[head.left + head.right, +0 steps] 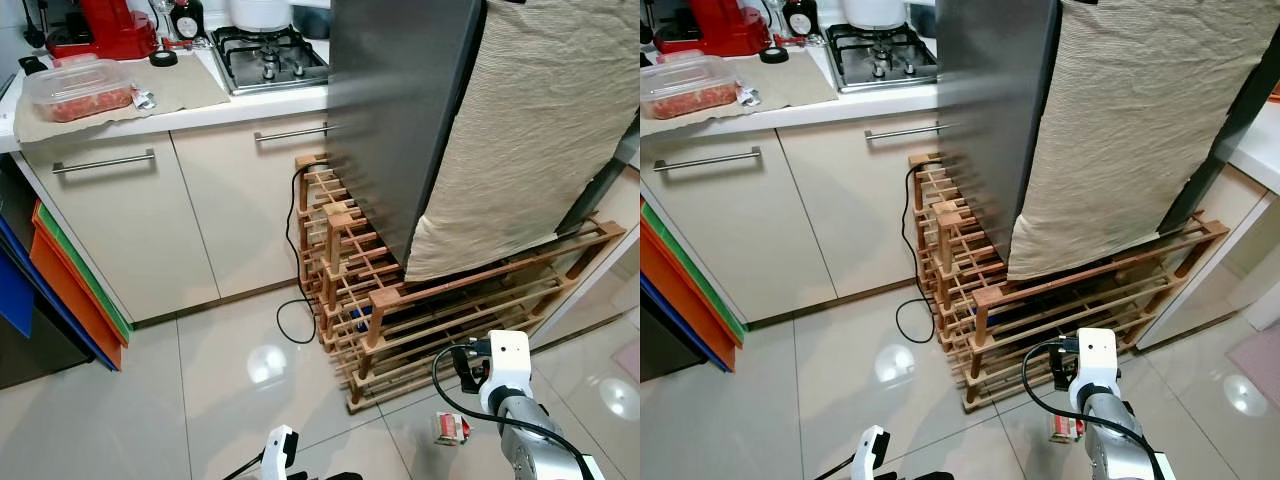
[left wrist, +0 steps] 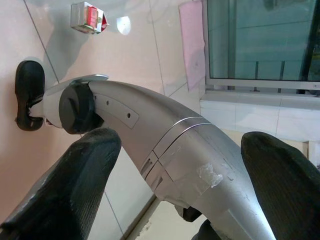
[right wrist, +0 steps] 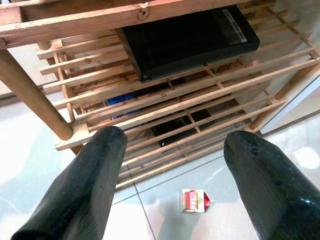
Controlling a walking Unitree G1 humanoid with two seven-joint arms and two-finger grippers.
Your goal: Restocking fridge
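A small red and white carton [image 1: 450, 428] lies on the tiled floor just in front of the wooden rack [image 1: 400, 300]. My right gripper [image 3: 176, 135] hangs low above the floor, open and holding nothing, pointing at the rack, with the carton [image 3: 195, 201] a little below it. My right arm [image 1: 510, 400] is beside the carton. My left gripper [image 2: 182, 140] is open and holds nothing; it looks across at the right arm, with the carton [image 2: 88, 16] beyond. The grey fridge door [image 1: 400, 120] stands above the rack and looks blurred. A beige cloth [image 1: 540, 130] hangs beside it.
A counter with cream cabinets [image 1: 130, 210] runs on the left, carrying a clear tub of red food [image 1: 78, 90], a red appliance [image 1: 110, 25] and a gas hob [image 1: 270, 55]. A black cable [image 1: 290, 300] loops on the floor. Orange, green and blue boards [image 1: 70, 290] lean at the far left.
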